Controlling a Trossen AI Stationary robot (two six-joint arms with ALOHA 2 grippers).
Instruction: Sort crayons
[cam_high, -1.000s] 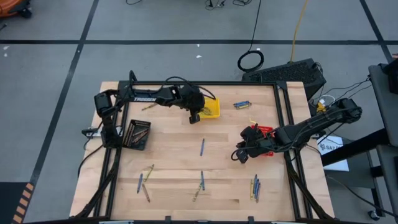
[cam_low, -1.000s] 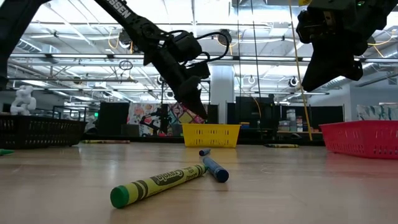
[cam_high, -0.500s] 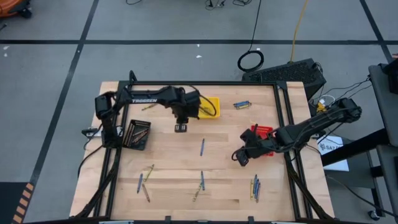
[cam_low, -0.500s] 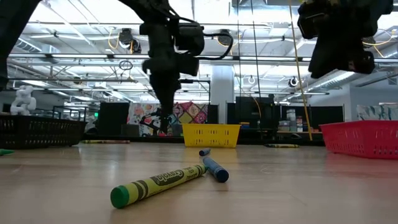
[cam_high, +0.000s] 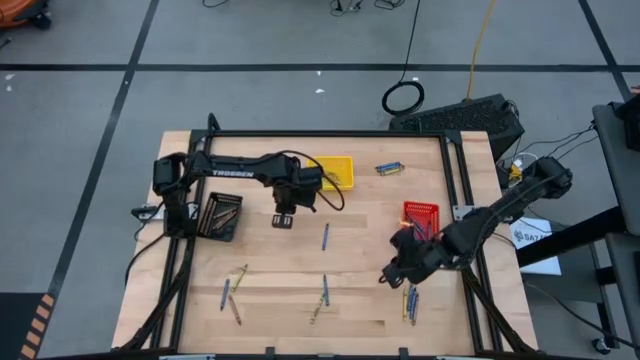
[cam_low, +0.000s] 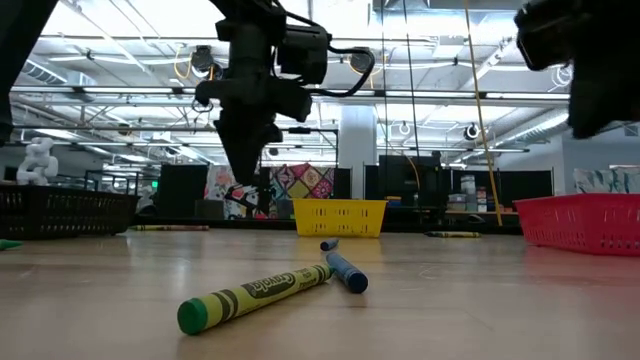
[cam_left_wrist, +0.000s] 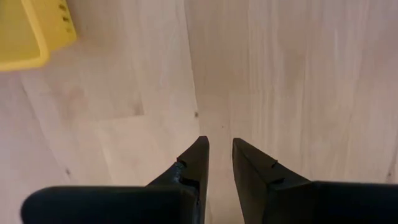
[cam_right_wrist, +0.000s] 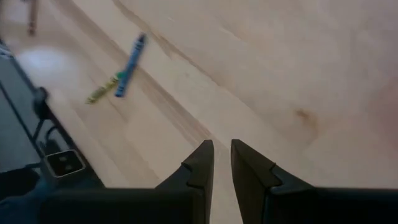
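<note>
- Left gripper (cam_high: 283, 220): hangs over bare wood at 7 o'clock of the yellow tray (cam_high: 333, 172); fingers parted by a narrow gap, nothing between them.
- Black tray (cam_high: 220, 216): sits at 9 o'clock of that gripper, sticks inside.
- Crayons (cam_high: 325, 236): scattered loose, one blue near table centre, small clusters toward the near edge.
- Judgement: light, stiff, waxy, prone to roll; pinch mid-length, across the stick.
- Right gripper (cam_high: 392, 277): at 7 o'clock of the red tray (cam_high: 421, 212), fingers slightly apart, empty, near a crayon cluster (cam_high: 410, 301).

overhead, table-level, two wrist views, shared table (cam_high: 350, 300)
</note>
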